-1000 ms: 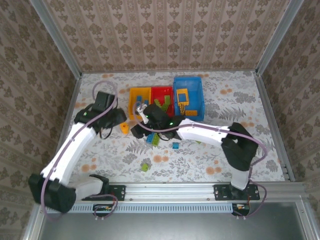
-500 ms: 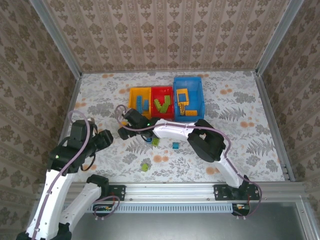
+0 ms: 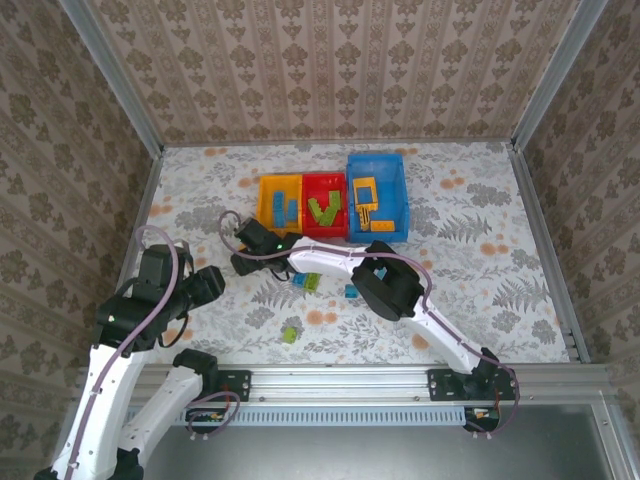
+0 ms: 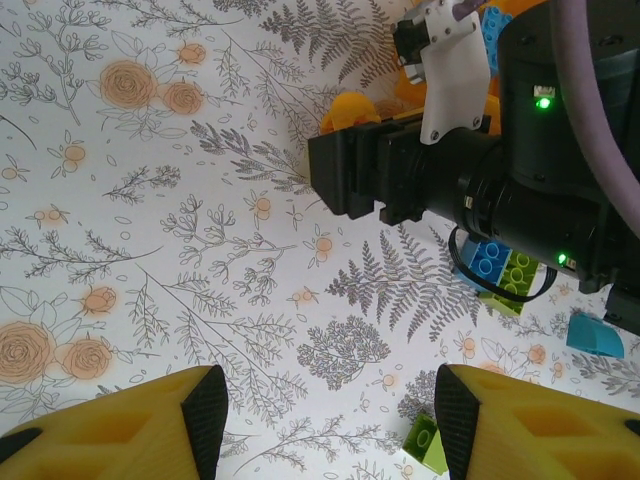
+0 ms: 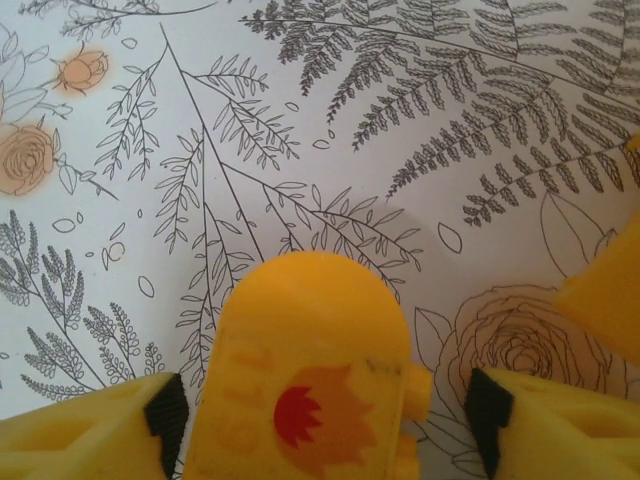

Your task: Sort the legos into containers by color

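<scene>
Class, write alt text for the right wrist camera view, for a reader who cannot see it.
An orange-yellow lego with a rounded top and a red flame mark sits between the right gripper's yellow fingers, which are spread either side of it with gaps showing. Beneath is a white table cover printed with ferns and flowers.

Bolted to the aluminium rail, left arm and right arm wear white shells, black joints, lilac cables, yellow fingers black-tipped
</scene>
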`<move>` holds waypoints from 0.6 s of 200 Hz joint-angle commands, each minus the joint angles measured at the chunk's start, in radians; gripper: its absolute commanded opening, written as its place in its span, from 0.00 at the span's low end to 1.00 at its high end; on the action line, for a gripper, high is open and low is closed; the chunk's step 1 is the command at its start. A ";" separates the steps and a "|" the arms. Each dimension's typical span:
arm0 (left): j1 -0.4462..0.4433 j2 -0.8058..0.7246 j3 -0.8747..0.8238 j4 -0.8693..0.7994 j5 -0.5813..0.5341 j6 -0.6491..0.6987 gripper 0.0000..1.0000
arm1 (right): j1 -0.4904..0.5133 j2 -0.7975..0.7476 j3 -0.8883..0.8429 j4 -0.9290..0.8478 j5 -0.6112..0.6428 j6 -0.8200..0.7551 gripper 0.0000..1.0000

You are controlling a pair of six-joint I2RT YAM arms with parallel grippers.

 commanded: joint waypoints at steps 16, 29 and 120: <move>0.013 -0.011 0.021 -0.033 -0.003 0.028 0.60 | 0.001 0.069 0.082 -0.050 -0.005 0.018 0.55; 0.013 -0.010 0.022 -0.036 -0.003 0.031 0.60 | 0.001 0.078 0.093 -0.054 -0.009 0.018 0.49; 0.014 0.001 0.002 -0.012 -0.003 0.030 0.60 | 0.011 -0.238 -0.351 0.239 -0.043 -0.115 0.21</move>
